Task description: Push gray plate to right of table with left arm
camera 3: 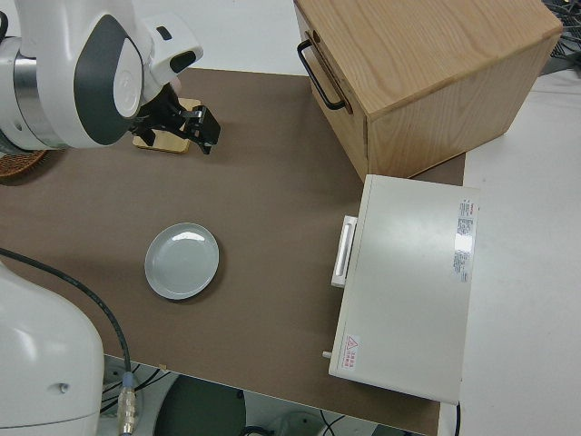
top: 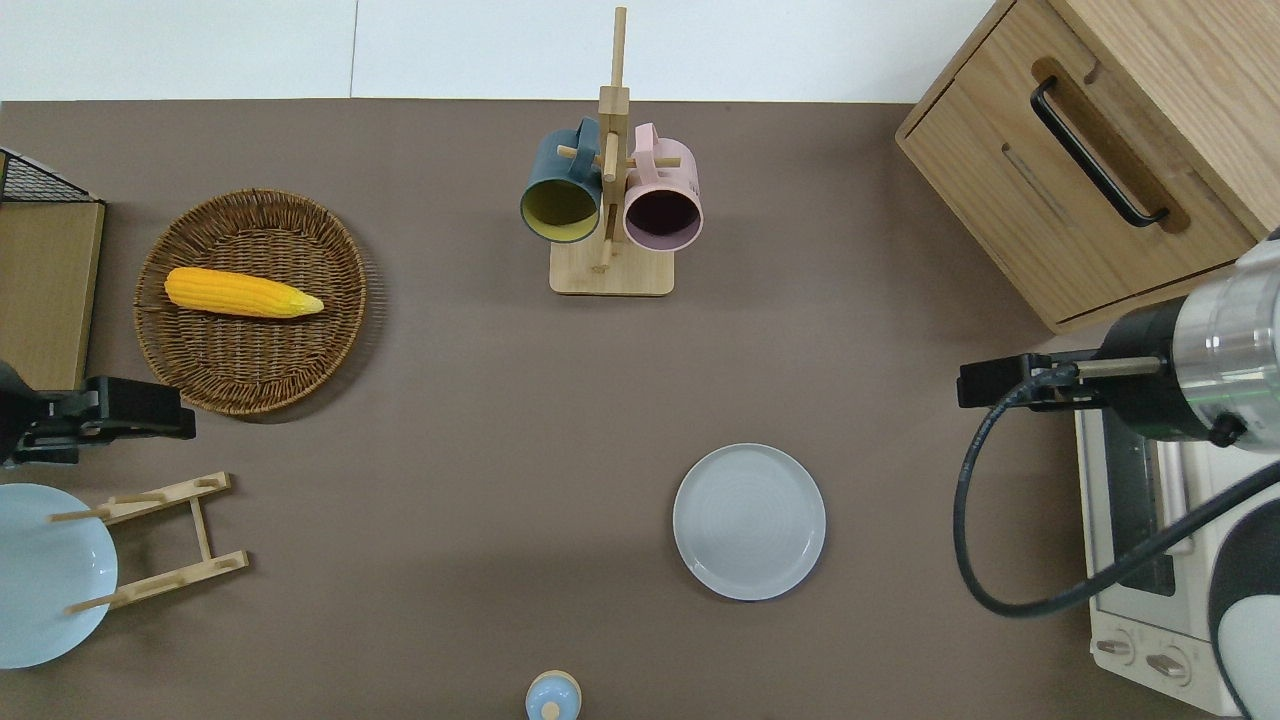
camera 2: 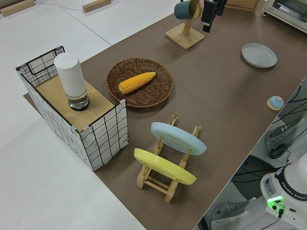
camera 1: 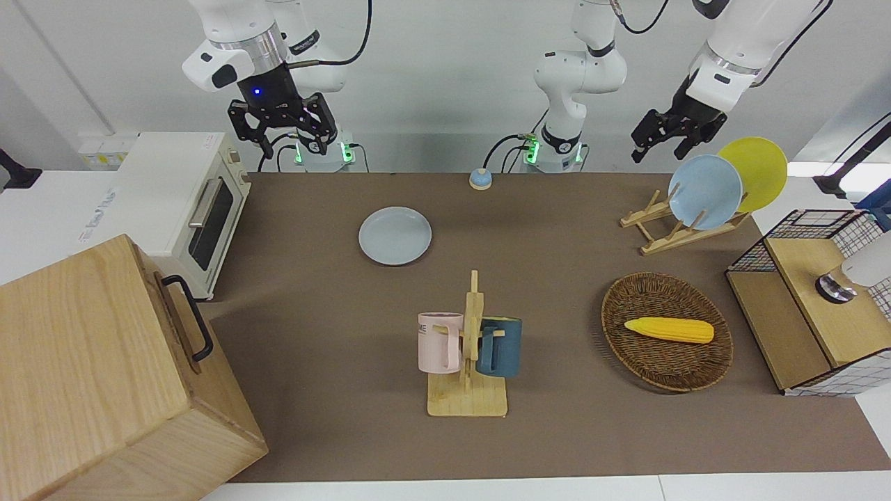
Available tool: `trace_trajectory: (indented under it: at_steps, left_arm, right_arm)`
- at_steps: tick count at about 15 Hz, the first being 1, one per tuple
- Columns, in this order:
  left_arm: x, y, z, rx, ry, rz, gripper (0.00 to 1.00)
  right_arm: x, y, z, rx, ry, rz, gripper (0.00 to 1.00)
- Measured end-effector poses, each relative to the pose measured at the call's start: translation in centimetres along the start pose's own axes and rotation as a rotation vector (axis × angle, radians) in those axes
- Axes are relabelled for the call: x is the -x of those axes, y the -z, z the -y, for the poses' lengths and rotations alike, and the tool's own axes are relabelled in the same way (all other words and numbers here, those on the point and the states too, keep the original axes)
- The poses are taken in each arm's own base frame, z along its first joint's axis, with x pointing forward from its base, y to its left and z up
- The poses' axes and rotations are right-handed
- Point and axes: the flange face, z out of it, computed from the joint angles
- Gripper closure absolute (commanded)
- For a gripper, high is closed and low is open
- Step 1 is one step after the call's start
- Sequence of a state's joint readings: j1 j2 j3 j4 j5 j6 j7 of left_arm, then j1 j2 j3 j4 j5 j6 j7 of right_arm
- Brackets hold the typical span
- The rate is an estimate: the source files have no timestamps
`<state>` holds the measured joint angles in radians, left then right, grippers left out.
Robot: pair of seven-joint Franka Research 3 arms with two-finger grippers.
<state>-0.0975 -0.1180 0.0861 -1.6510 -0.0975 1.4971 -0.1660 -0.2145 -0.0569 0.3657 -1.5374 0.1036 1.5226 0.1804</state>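
The gray plate (camera 1: pixel 395 236) lies flat on the brown table (camera 1: pixel 557 431), nearer to the robots than the mug rack and toward the right arm's end; it also shows in the overhead view (top: pixel 749 521) and the right side view (camera 3: pixel 182 261). My left gripper (camera 1: pixel 659 147) is open and empty, up in the air. In the overhead view it (top: pixel 180 420) is over the gap between the wicker basket and the plate rack, far from the gray plate. My right arm is parked, its gripper (camera 1: pixel 282 139) open.
A mug rack (camera 1: pixel 468 348) holds a pink and a blue mug. A wicker basket (camera 1: pixel 654 369) holds corn. A wooden rack (camera 1: pixel 661 233) holds a sky-blue plate and a yellow plate. A toaster oven (camera 1: pixel 188 202), a wooden box (camera 1: pixel 104 376) and a wire basket (camera 1: pixel 814 299) line the table's ends.
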Motion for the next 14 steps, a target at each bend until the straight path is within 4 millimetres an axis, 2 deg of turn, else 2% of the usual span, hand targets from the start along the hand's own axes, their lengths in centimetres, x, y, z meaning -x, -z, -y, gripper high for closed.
trace_trajectory:
  at_steps: [4, 9, 14]
  left_arm:
    - [-0.06, 0.11, 0.35, 0.0, 0.007, -0.003, 0.01]
    - [0.03, -0.03, -0.38, -0.01, -0.001, -0.002, 0.0]
    - [-0.01, -0.01, -0.2, -0.01, 0.003, -0.002, 0.01]
  right_arm:
    - [0.0, 0.0, 0.0, 0.0, 0.0, 0.0, 0.005]
    - [0.0, 0.0, 0.0, 0.0, 0.0, 0.0, 0.005]
    - [0.0, 0.0, 0.0, 0.0, 0.0, 0.0, 0.005]
